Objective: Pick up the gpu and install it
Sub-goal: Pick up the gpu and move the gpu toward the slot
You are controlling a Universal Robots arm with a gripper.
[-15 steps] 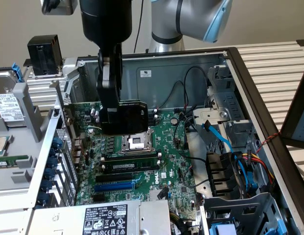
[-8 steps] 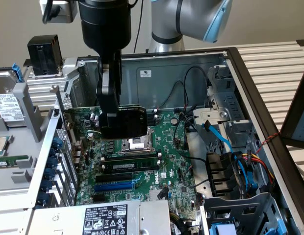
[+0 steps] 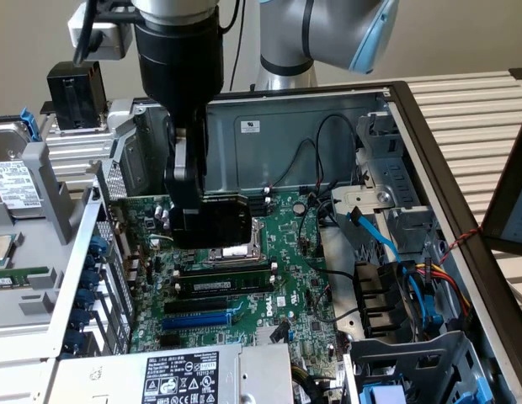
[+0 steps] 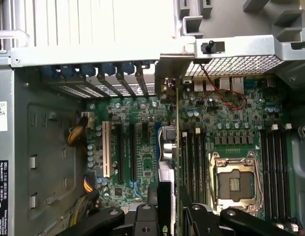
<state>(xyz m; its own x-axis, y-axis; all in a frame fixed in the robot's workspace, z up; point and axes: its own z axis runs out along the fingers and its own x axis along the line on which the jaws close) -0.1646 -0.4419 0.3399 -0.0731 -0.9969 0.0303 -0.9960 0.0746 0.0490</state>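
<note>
Above the green motherboard [image 3: 282, 273], the end effector [image 3: 187, 229] clamps the black-shrouded gpu [image 3: 227, 220].

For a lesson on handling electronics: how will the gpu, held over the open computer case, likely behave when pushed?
Likely stiff: the gpu is a flat card with a black shroud, so it should not flop in the gripper. Probably fragile, given its bare circuit board. Held on edge over the motherboard, it might tilt if pushed off-centre.

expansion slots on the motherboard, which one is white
The white slot, the outermost one, farthest from the CPU socket and nearest the yellow and black cable bundle. The neighbouring slots are black or blue.
</note>
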